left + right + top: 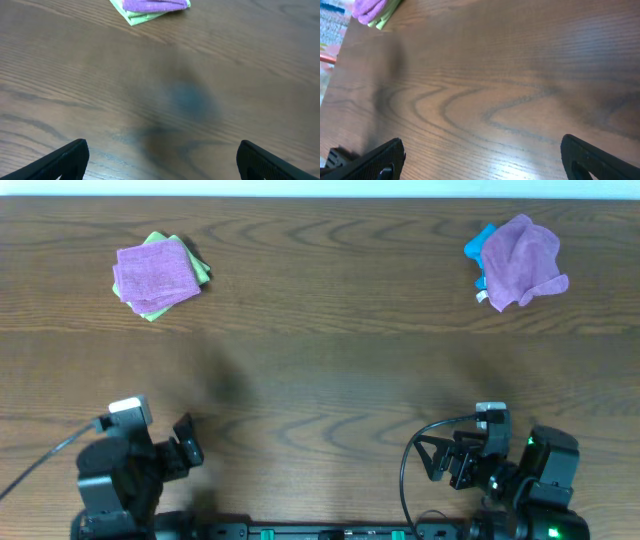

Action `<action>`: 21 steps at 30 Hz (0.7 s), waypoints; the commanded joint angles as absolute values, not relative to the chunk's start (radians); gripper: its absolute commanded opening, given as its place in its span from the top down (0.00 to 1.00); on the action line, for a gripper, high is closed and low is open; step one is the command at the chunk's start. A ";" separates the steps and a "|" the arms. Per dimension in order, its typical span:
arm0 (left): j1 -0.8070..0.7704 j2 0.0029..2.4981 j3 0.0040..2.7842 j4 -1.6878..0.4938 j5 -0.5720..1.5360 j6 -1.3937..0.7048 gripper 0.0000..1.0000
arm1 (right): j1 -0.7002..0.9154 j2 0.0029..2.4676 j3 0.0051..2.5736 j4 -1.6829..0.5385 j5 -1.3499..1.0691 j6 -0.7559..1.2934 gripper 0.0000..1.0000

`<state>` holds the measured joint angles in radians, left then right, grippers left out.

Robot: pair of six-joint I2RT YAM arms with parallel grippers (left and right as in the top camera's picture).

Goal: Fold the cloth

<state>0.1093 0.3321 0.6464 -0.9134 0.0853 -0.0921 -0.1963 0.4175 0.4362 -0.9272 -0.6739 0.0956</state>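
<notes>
The lilac-purple cloth (155,272) lies folded into a small square at the table's far left, on top of a light-green folded cloth (203,272). It also shows at the top edge of the left wrist view (152,5) and in the top left corner of the right wrist view (367,9). My left gripper (185,445) is open and empty at the near left edge, far from the cloth; its fingers stand wide apart over bare wood (162,150). My right gripper (450,460) is open and empty at the near right (482,147).
A second purple cloth (520,260) lies bunched with a blue one (480,242) at the far right. The wooden table (330,360) stretches between the grippers and the cloths. The table's left edge shows in the right wrist view (335,60).
</notes>
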 commanded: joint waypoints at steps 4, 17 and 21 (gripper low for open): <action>0.084 0.161 0.470 -0.881 0.099 -0.051 0.05 | -0.204 0.413 0.434 -0.928 -0.685 0.099 0.01; 0.038 0.006 0.315 -0.882 0.102 0.043 0.05 | -0.204 0.413 0.434 -0.928 -0.685 0.099 0.01; 0.015 0.003 0.294 -0.882 0.101 0.091 0.05 | -0.204 0.413 0.435 -0.928 -0.685 0.099 0.01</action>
